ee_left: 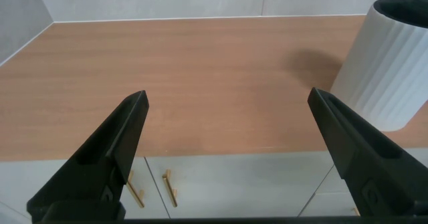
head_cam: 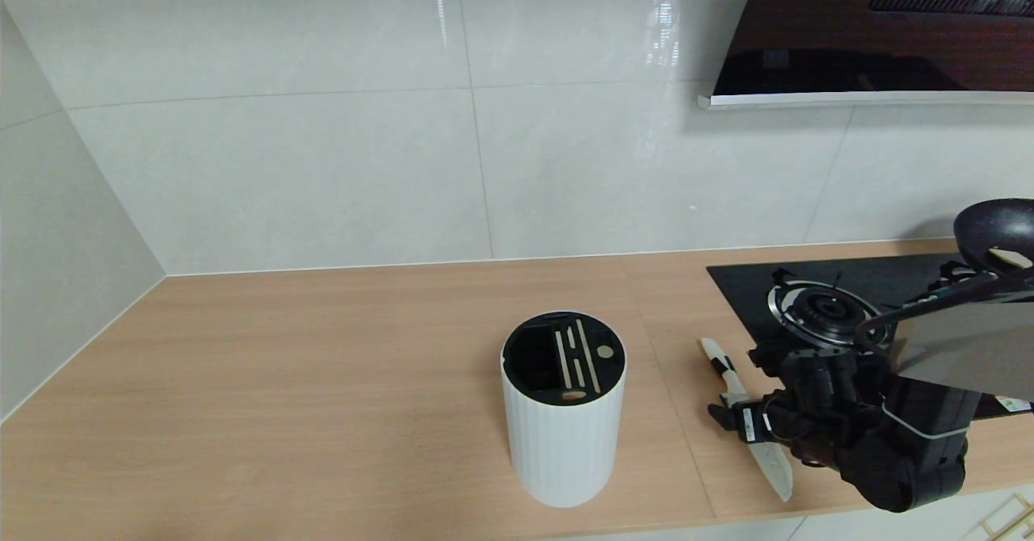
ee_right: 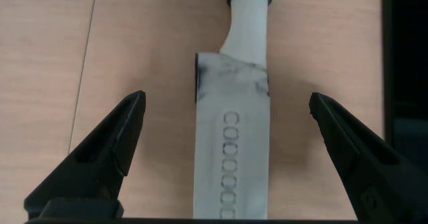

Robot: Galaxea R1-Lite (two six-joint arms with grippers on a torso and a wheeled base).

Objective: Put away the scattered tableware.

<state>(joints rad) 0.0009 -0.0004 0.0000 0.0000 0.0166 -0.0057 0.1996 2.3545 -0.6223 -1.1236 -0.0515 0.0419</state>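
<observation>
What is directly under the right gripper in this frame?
A knife lies flat on the wooden counter below the open right gripper, blade and handle start showing. In the head view the gripper covers the knife's middle.

nothing legible: no words, numbers or signs to read.
just a row of small stamped rings down the blade of the knife (ee_right: 231, 150), pattern rather than lettering; at lower right of the head view, a small white sticker (head_cam: 747, 421) on the right gripper (head_cam: 737, 386), print too fine to make out; at the far right edge, a pale label (head_cam: 1014, 404) on the black hob (head_cam: 888, 280), likewise unreadable.
</observation>
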